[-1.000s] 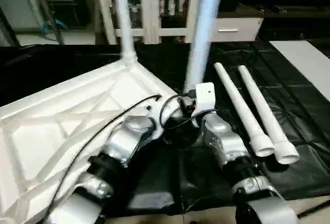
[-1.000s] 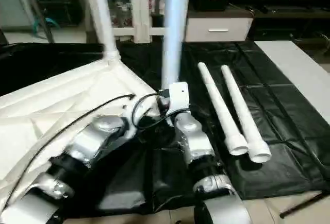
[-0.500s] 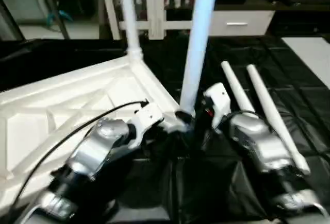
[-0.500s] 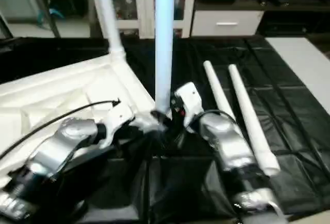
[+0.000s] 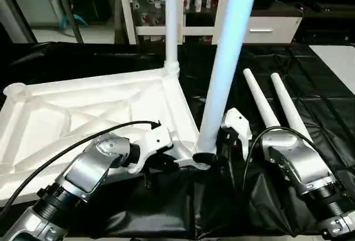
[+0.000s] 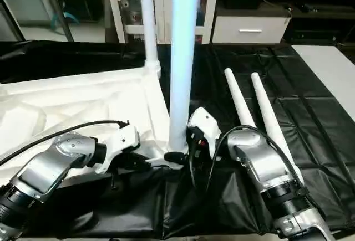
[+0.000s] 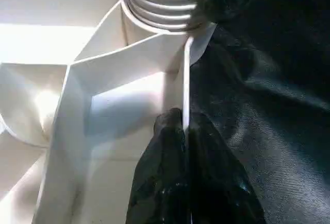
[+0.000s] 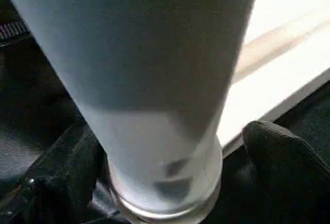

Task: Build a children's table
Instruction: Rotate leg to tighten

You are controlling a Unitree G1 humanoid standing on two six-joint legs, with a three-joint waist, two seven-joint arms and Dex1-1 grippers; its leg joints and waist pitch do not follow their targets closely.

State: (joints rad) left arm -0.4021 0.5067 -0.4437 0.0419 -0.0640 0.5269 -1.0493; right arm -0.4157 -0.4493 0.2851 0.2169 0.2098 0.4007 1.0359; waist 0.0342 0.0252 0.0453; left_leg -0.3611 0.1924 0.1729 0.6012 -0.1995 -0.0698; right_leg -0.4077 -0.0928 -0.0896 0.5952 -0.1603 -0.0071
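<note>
Left gripper (image 7: pixel 185 131): clenched on tabletop (image 5: pixel 83 113) rim
Right gripper (image 8: pixel 170 183): grasping upright leg (image 5: pixel 222 86) at corner socket
Spare legs (image 5: pixel 277 108): lying alongside

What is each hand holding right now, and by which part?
The left hand pinches the tabletop by its edge wall beside the near corner socket. The right hand grips the upright leg near its bottom end.

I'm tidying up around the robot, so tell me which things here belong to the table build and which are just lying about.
Job in hand:
tabletop
far leg standing in its corner socket
near leg
two loose legs

Just lying about:
black sheet
flat white board
cabinet
</note>
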